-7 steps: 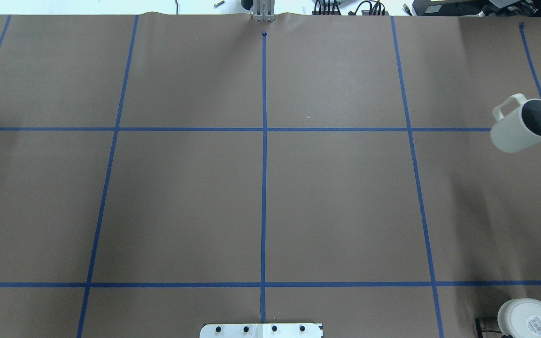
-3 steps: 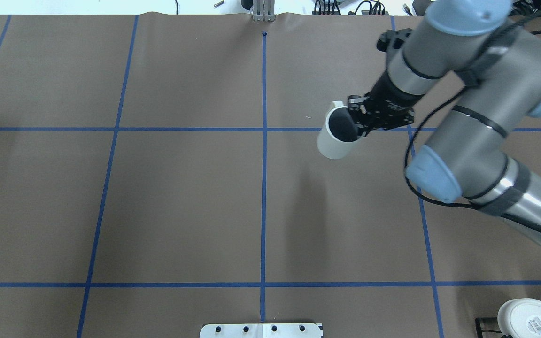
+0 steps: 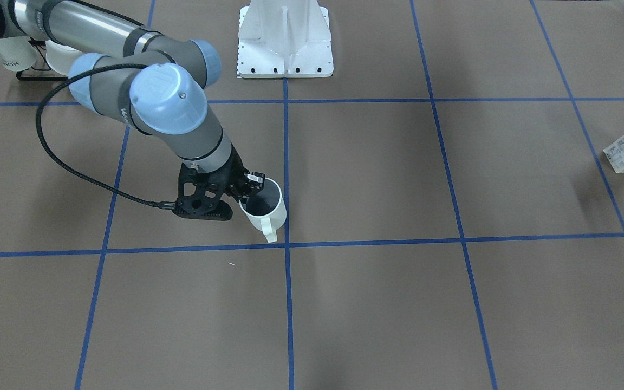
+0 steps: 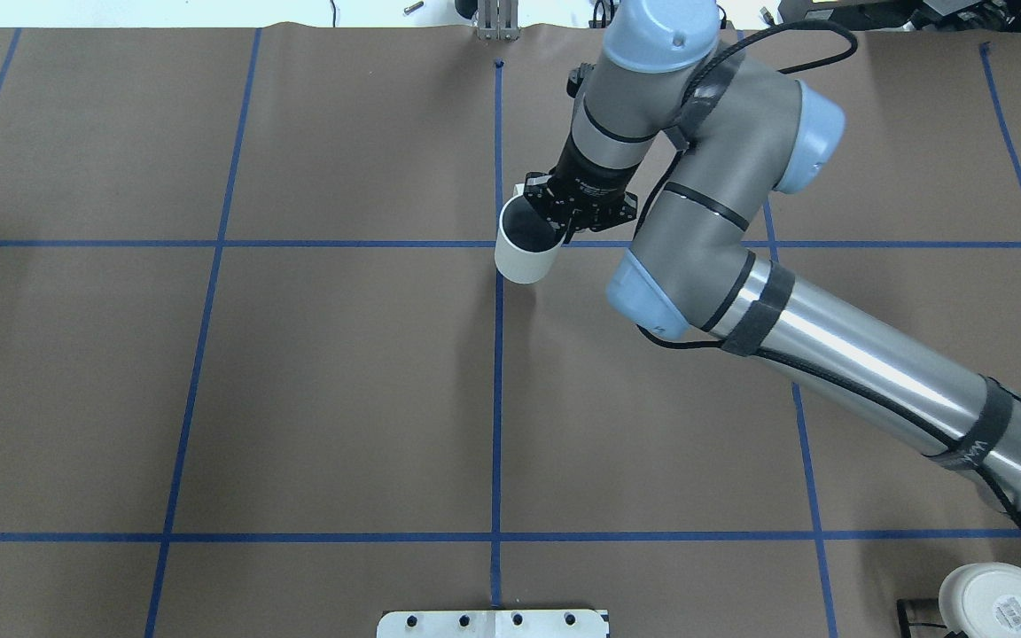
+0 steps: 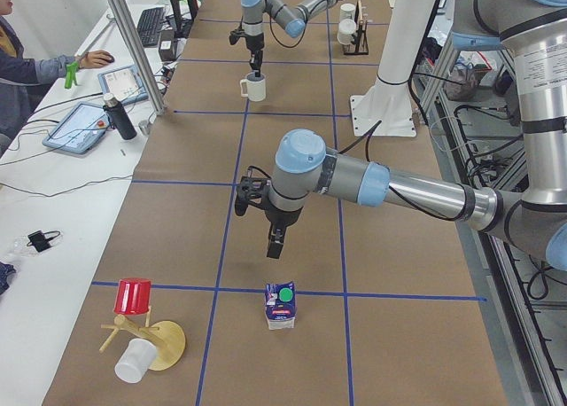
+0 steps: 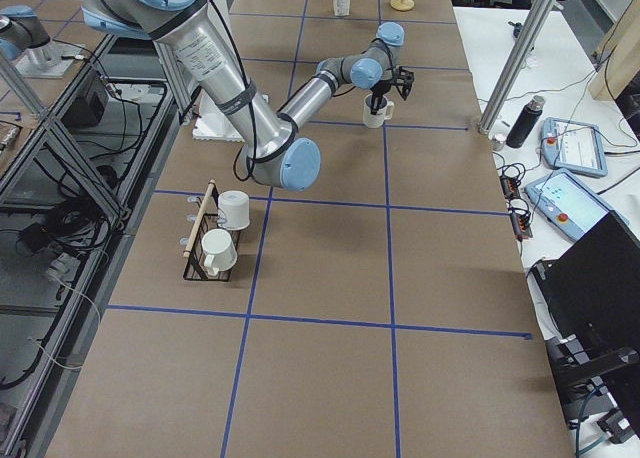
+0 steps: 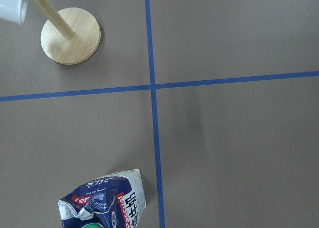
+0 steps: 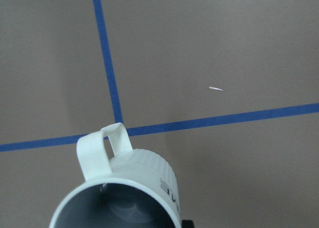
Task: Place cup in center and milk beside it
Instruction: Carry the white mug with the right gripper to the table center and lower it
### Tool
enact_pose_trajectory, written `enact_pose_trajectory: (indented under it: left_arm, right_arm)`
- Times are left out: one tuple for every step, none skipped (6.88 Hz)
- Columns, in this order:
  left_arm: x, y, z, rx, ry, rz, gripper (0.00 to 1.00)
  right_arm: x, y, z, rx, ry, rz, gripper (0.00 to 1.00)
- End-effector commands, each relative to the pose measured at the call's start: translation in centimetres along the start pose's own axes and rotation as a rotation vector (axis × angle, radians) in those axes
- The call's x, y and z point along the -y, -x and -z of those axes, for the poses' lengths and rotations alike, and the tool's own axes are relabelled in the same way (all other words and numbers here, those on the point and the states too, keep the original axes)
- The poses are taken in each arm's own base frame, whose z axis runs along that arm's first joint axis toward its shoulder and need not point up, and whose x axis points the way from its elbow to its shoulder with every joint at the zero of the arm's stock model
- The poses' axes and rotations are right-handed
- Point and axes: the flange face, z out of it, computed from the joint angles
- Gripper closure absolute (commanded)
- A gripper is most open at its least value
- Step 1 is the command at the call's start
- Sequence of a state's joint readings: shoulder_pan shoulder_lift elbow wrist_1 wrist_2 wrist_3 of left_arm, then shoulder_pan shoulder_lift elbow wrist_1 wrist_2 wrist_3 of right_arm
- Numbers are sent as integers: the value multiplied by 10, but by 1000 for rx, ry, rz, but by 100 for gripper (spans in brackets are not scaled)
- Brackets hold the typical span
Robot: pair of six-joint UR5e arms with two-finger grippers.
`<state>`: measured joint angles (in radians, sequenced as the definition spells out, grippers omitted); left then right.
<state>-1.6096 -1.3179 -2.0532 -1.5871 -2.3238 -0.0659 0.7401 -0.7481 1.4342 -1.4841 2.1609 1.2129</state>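
Right gripper grips the cup by its rim near the centre crossing; a tilted release could tip it. Left gripper, near the milk: finger state cannot be told.

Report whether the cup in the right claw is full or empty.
Empty. The cup shows a bare dark grey inside in the right wrist view, no liquid.

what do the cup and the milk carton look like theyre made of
The cup is probably glazed ceramic, though plastic is possible: smooth white outside, dark grey inside, a thick rim, and faint ribbing in the right wrist view. The milk carton looks like printed coated paperboard, judging by its folded, crumpled top. Its green cap looks plastic.
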Motion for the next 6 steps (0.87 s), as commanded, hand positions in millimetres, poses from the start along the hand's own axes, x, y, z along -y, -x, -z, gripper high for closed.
enact_pose_trajectory:
  left_arm:
    - [-1, 0, 0, 1, -2, 0, 2]
    - [-2, 1, 0, 2, 0, 1, 2]
    - [-2, 0, 0, 2, -2, -1, 2]
    - [-2, 2, -1, 2, 1, 1, 2]
    - [-2, 3, -2, 2, 3, 3, 2]
    - [-4, 4, -4, 2, 7, -2, 2]
  right_arm:
    - [13, 24, -26, -16, 8, 85, 100]
    - [14, 22, -29, -22, 10, 105, 100]
    - [15, 22, -31, -24, 11, 106, 100]
    - [16, 21, -33, -27, 14, 102, 100]
    - [16, 21, -33, -28, 15, 103, 55]
    - [16, 25, -30, -24, 13, 103, 1]
